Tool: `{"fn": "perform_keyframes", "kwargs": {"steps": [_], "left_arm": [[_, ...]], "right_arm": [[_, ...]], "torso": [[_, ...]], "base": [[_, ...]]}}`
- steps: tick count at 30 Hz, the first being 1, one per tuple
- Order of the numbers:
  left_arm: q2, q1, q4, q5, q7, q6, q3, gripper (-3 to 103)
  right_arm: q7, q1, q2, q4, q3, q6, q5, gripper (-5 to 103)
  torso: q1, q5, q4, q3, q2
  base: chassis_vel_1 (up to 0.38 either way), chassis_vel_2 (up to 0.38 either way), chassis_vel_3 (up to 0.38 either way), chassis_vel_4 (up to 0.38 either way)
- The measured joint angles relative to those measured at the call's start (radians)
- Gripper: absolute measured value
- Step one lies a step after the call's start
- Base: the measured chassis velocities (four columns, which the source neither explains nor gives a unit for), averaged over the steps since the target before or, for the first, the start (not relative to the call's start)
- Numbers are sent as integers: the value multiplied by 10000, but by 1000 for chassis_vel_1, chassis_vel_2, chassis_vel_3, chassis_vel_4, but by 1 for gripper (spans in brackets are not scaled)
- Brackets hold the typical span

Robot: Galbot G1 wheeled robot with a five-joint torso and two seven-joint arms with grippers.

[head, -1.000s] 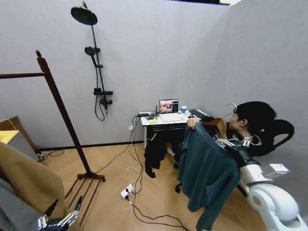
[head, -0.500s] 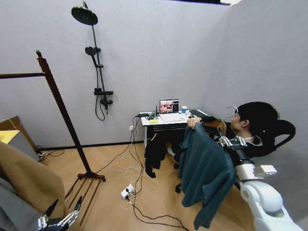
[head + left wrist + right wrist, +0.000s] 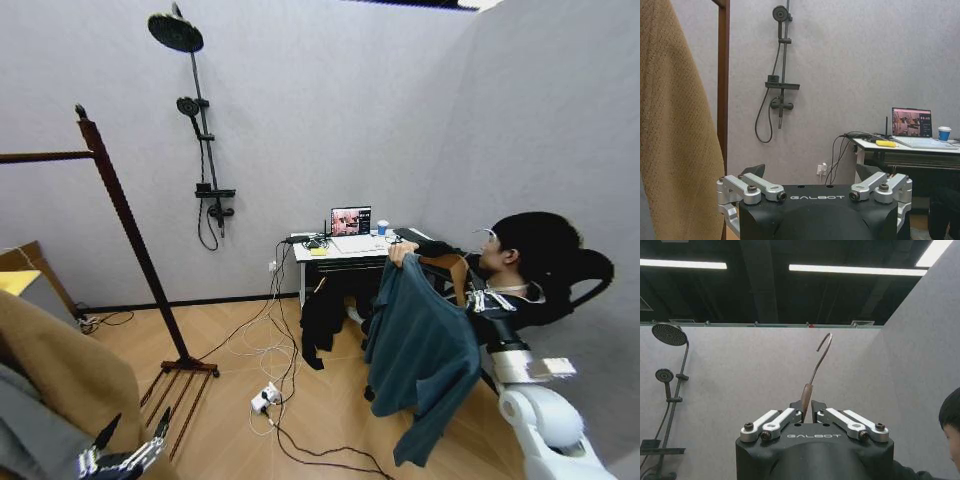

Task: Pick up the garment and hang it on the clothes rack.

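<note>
Since a second ago the garment (image 3: 420, 350) has swung higher at my right, soft and floppy, so my right gripper (image 3: 807, 416) stays pinched on its stiff hanger neck below the hook (image 3: 823, 347); my left gripper (image 3: 815, 192) hangs low, spread wide.

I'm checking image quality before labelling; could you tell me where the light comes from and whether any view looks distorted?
Right wrist view: ceiling strip lights glow bright above the hanger hook. Head view: wide-angle bending tilts the rack post. Left wrist view: even light, no glare.
</note>
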Motion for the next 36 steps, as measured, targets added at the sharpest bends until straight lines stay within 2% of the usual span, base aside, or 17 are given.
{"fn": "perform_keyframes", "kwargs": {"steps": [4, 6, 10, 11, 13, 14, 20, 22, 24, 26, 28, 29, 30, 32, 33, 34, 36], "left_arm": [[0, 0, 0, 0, 0, 0, 0, 100], [0, 0, 0, 0, 0, 0, 0, 100], [0, 0, 0, 0, 0, 0, 0, 100], [0, 0, 0, 0, 0, 0, 0, 100], [0, 0, 0, 0, 0, 0, 0, 100], [0, 0, 0, 0, 0, 0, 0, 100], [-1, 0, 0, 0, 0, 0, 0, 100], [0, 0, 0, 0, 0, 0, 0, 100], [0, 0, 0, 0, 0, 0, 0, 100], [0, 0, 0, 0, 0, 0, 0, 100], [0, 0, 0, 1, 0, 0, 0, 100], [0, 0, 0, 0, 0, 0, 0, 100], [0, 0, 0, 0, 0, 0, 0, 100], [0, 0, 0, 0, 0, 0, 0, 100], [0, 0, 0, 0, 0, 0, 0, 100], [0, 0, 0, 0, 0, 0, 0, 100], [0, 0, 0, 0, 0, 0, 0, 100]], "right_arm": [[219, -51, -21, 254, -31, -303, 127, 16], [694, -132, -186, 746, -30, -1116, 712, 27], [1071, 113, -411, 761, -112, -1773, 1213, 43], [1071, 113, -411, 761, -112, -1773, 1213, 43], [1368, 416, -551, 555, -301, -2145, 1561, 54], [1368, 416, -551, 555, -301, -2145, 1561, 54], [1697, 1074, -642, -12, -626, -2319, 1647, 81], [1699, 1206, -670, -152, -687, -2273, 1639, 85], [1699, 1269, -692, -215, -715, -2246, 1621, 81], [1699, 1410, -734, -393, -778, -2182, 1492, 70], [1699, 1451, -742, -450, -799, -2158, 1458, 70], [1696, 1487, -747, -535, -830, -2093, 1403, 59], [1669, 1489, -739, -600, -856, -1942, 1364, 54], [1644, 1489, -721, -640, -869, -1836, 1326, 54], [1528, 1473, -661, -732, -887, -1576, 1227, 43], [1528, 1473, -661, -732, -887, -1576, 1227, 43], [1414, 1449, -622, -783, -893, -1350, 1184, 32]], "torso": [[0, 1, 1, 0, 0], [0, 0, -1, 0, 0], [-1, 0, 0, 0, 0], [-1, 0, 0, 0, 0], [1, 1, 0, 0, 0], [1, 1, 0, 0, 0], [0, 1, 0, 0, 0], [1, 3, 1, 0, -1], [0, 3, 0, 1, -1], [1, 1, 0, 1, 0], [0, 1, 0, 1, -1], [1, 1, 1, 0, -1], [1, 1, 0, 0, -1], [1, 1, 0, 0, 0], [1, 1, 1, 1, -1], [1, 1, 1, 1, -1], [1, 2, 0, 0, -1]], "base": [[0, 0, 0, 0], [0, 0, 0, 0], [0, 0, 0, 0], [0, 0, 0, 0], [0, 0, 0, 0], [0, 0, 0, 0], [0, 0, 0, 0], [0, 0, 0, 0], [0, 0, 0, 0], [0, 0, 0, 0], [0, 0, 0, 0], [0, 0, 0, 0], [0, 0, 0, 0], [0, 0, 0, 0], [0, 0, 0, 0], [0, 0, 0, 0], [0, 0, 0, 0]]}}
